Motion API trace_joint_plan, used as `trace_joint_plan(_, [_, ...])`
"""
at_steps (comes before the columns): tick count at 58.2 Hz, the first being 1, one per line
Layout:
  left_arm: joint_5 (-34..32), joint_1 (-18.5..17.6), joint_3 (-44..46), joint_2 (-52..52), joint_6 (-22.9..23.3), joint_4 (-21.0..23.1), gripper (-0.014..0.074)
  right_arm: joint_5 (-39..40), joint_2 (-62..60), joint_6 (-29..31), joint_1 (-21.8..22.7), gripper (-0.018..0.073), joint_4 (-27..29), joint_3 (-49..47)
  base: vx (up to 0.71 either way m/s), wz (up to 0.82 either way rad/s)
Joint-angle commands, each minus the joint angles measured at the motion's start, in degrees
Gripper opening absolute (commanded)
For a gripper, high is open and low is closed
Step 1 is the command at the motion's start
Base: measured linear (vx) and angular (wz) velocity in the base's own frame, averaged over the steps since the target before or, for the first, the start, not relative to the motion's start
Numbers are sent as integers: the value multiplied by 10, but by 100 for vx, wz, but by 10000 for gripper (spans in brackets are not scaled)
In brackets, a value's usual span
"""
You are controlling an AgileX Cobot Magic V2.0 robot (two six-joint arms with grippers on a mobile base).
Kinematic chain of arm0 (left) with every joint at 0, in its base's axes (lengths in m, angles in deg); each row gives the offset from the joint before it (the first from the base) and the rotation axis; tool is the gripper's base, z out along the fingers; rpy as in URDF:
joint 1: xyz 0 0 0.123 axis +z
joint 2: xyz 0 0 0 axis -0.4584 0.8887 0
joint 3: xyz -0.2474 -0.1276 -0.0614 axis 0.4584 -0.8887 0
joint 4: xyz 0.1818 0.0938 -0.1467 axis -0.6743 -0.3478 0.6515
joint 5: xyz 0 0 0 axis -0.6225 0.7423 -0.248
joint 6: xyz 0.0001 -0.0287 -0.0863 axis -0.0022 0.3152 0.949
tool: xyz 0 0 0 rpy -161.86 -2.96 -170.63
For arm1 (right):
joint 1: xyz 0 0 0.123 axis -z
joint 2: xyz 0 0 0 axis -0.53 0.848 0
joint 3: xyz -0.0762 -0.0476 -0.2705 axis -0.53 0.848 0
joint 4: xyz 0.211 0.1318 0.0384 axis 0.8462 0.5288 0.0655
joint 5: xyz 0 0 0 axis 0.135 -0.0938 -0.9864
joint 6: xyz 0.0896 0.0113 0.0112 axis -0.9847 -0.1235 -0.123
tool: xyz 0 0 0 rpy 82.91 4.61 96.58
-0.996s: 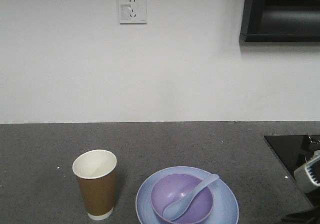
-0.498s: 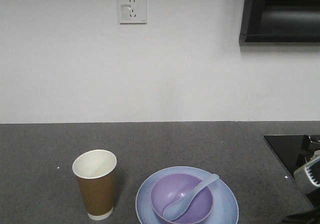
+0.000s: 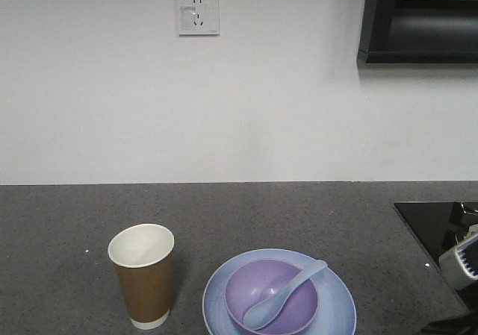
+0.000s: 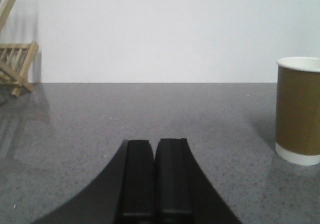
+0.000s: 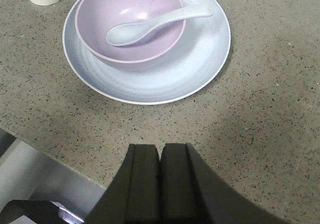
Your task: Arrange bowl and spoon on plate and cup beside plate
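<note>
The bowl (image 3: 272, 296) sits on the plate (image 3: 340, 305), spoon (image 3: 284, 295) resting inside, cup (image 3: 143, 274) just beside, so the layout looks finished; both the left gripper (image 4: 155, 181) and the right gripper (image 5: 159, 184) are closed and empty.

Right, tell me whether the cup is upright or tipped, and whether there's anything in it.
Upright and empty. The cup stands on its white base on the counter, rim up, and its white inside shows nothing in it.

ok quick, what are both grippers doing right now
Left gripper: jaws closed, holding nothing, apart from the cup.
Right gripper: jaws closed, empty, short of the plate.
</note>
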Motion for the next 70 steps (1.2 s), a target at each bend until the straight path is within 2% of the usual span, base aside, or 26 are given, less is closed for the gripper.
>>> trace_joint_plan(1, [-60, -16, -15, -9, 8, -12, -7, 34, -6, 4, 0, -12, 4, -16, 0, 0])
trace_joint_plan(14, [-59, -23, -15, -9, 62, -66, -7, 34, -6, 4, 0, -12, 4, -16, 0, 0])
trace_joint_plan(28, [-63, -22, -15, -9, 62, -28, -7, 34, -6, 4, 0, -12, 4, -16, 0, 0])
trace_joint_plan(70, [-61, -23, -15, -8, 62, -28, -6, 34, -6, 4, 0, -12, 4, -16, 0, 0])
